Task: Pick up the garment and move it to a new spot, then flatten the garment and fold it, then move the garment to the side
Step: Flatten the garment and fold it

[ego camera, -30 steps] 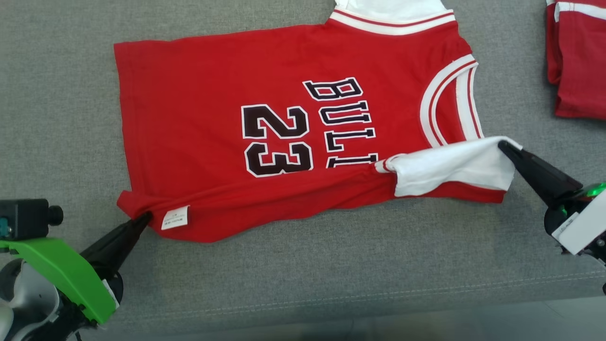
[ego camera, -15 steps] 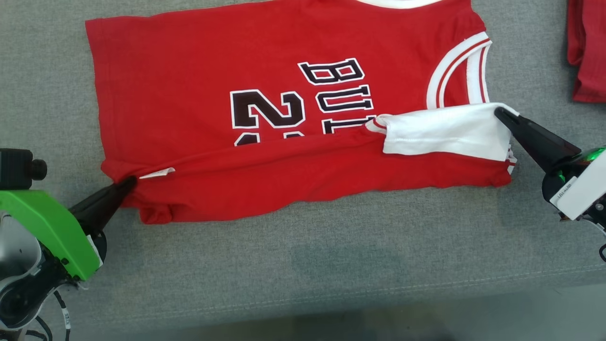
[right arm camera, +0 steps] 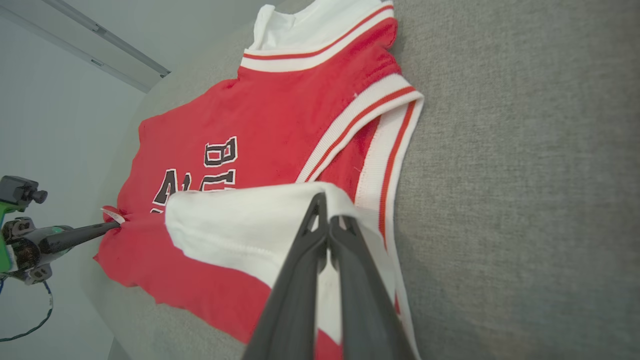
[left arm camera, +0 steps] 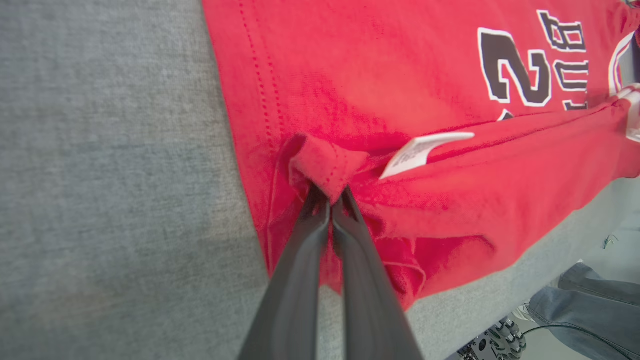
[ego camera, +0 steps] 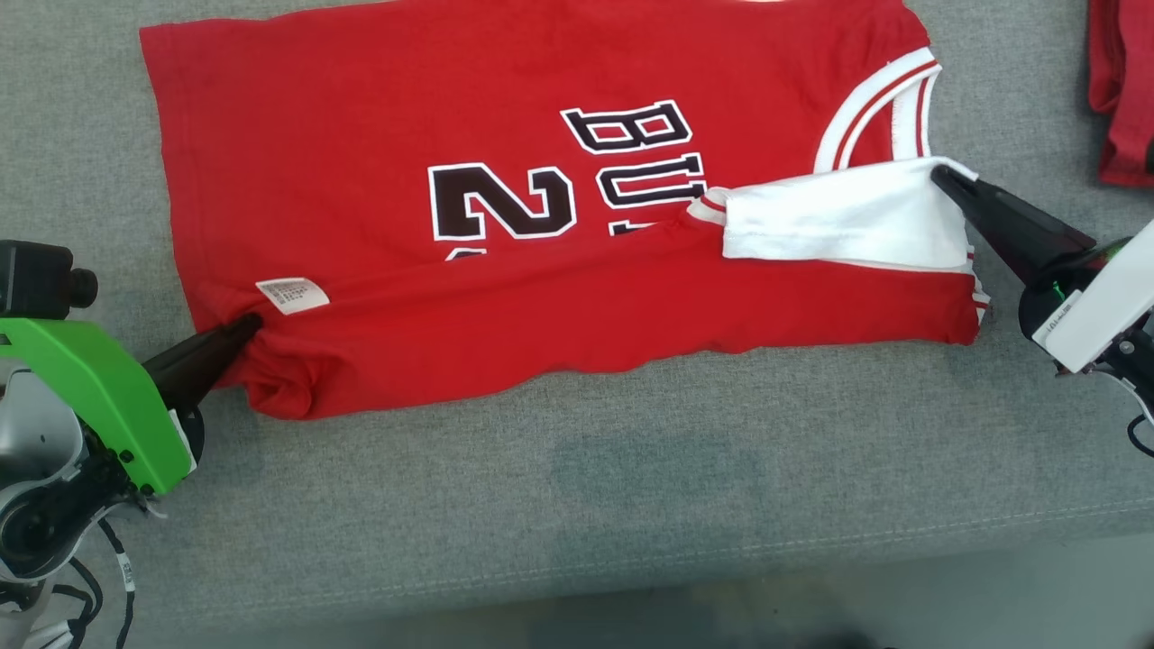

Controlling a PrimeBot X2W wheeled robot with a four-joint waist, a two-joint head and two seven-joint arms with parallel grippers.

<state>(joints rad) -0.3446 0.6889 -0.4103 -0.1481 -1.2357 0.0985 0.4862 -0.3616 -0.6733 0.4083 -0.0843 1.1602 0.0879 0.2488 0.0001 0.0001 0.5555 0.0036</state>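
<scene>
Grey woven surface (ego camera: 577,487), seam along its near edge, fills the head view.

Red jersey (ego camera: 433,99) lies across the upper half of the frame, hem at the left, armhole trim at the right. Its near long edge is lifted and doubled over the lettering, hiding the lower part of the number. A white care label (ego camera: 293,295) shows at the lower left of the cloth.

Left claw (ego camera: 252,323): fingers pressed together on a small bunched nub of the hem corner; the left wrist view shows only a little cloth between the tips. Right claw (ego camera: 938,171): also closed, pinching the white inside-out shoulder flap (ego camera: 838,221) at the right of the frame.

Second red garment (ego camera: 1118,90) lies at the upper right edge, well apart.

Judged step: folding, partway through the lengthwise fold.

Risks:
- Left hold is thin; tension along the edge could pull the nub free and drop that end.
- Cloth is puckered under the left claw, so the crease may set crooked there.
- Uneven travel of the two claws would skew the fold line.
- Dragging could shift the lower layer on the surface.
</scene>
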